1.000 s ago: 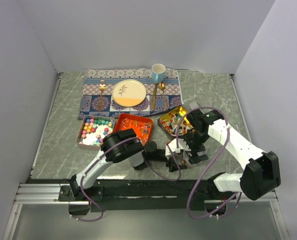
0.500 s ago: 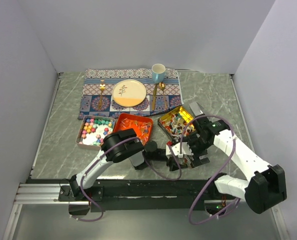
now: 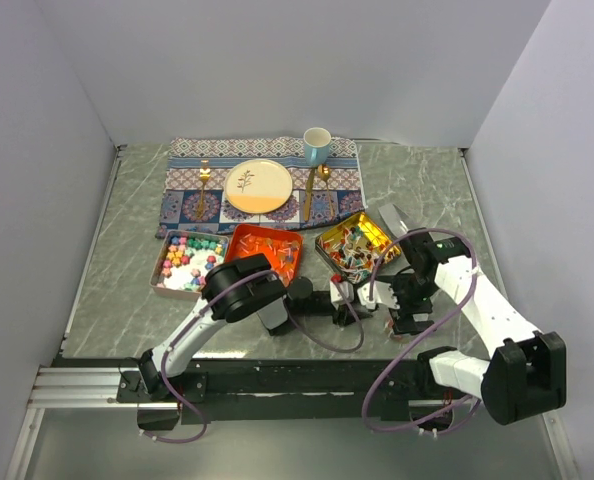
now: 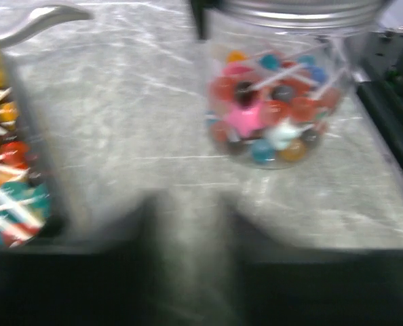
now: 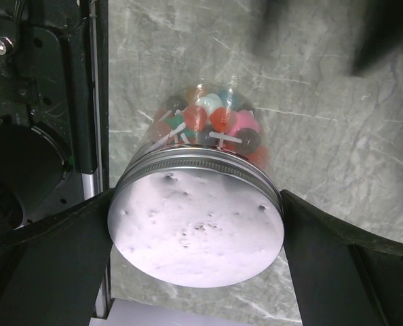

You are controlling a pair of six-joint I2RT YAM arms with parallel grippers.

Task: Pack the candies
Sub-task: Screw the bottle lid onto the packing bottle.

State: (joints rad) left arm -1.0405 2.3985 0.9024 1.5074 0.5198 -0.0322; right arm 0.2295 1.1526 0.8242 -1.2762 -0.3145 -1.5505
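Observation:
A clear glass jar with a silver screw lid holds several candies. My right gripper is open around the lid, one finger on each side; in the top view it is near the table's front edge. The left wrist view shows the jar standing ahead of my left gripper, which is blurred, open and empty, apart from the jar. Pastel candies fill the left tin, red-orange ones the red tin, and lollipops the gold tin.
A patterned placemat at the back carries a plate, a blue cup and gold cutlery. The gold tin's edge is at the left of the left wrist view. The black base rail lies beside the jar.
My right gripper has shifted right along the front edge. My left gripper has barely moved.

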